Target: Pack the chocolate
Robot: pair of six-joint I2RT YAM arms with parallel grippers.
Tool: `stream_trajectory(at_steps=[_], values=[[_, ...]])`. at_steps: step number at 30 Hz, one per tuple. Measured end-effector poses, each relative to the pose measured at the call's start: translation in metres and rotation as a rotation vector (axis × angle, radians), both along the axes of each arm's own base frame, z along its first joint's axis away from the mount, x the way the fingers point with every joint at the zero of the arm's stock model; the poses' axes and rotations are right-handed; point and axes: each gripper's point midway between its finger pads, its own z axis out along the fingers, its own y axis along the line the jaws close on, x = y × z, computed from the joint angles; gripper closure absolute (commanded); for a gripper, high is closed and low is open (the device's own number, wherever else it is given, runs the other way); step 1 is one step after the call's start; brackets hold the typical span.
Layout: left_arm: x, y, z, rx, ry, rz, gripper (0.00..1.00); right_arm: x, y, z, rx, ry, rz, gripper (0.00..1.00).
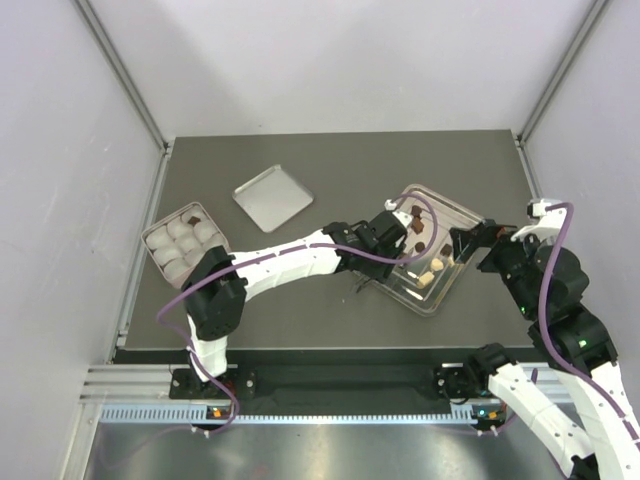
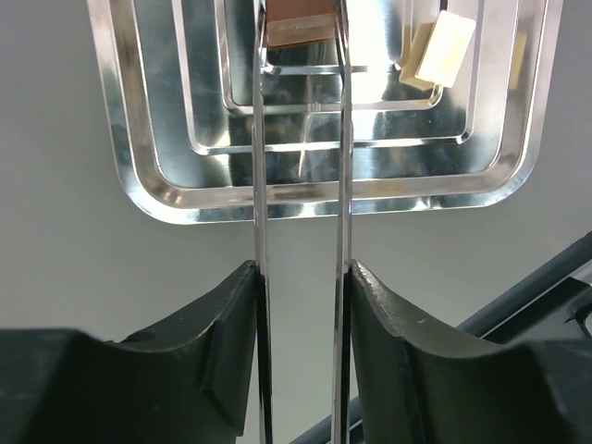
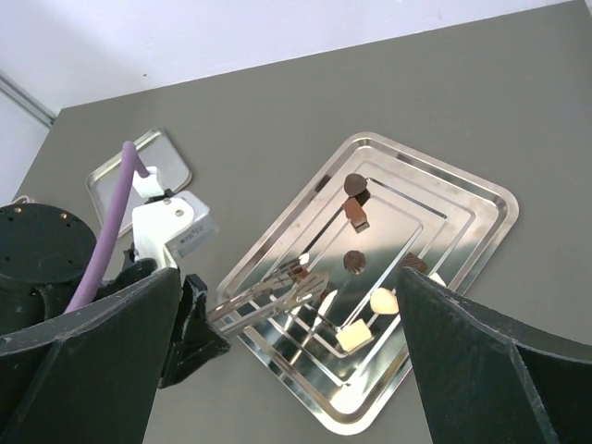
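The chocolate lies in a steel tray [image 1: 455, 212]: dark pieces [image 1: 420, 237] and cream pieces [image 1: 430, 273]. My left gripper [image 1: 400, 243] carries two thin metal blades that reach into the tray. In the left wrist view the blades [image 2: 344, 139] are closed on either side of a brown chocolate piece [image 2: 296, 23], with a cream block [image 2: 444, 48] to its right. My right gripper [image 1: 470, 245] is open and empty above the tray's right side. Its view shows the tray [image 3: 490, 199], a brown block [image 3: 356, 215], a round dark piece [image 3: 354, 262] and cream pieces [image 3: 352, 337].
A square box [image 1: 185, 240] with white paper cups stands at the left, one brown piece [image 1: 190, 217] in a far cup. Its flat metal lid [image 1: 272, 196] lies behind the left arm. Grey walls close in on both sides.
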Motion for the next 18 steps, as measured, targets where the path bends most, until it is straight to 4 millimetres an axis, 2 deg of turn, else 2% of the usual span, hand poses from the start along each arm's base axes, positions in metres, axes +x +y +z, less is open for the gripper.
stream_trajectory(at_steps=[11, 18], values=[[0.004, 0.012, 0.004, 0.060, -0.024, 0.036, 0.59, -0.001, 0.000, 0.001, 0.003, -0.004, 0.000, 0.00], [0.023, 0.029, 0.036, 0.101, -0.110, 0.111, 0.59, -0.004, -0.001, 0.003, 0.009, -0.014, 0.000, 0.00]])
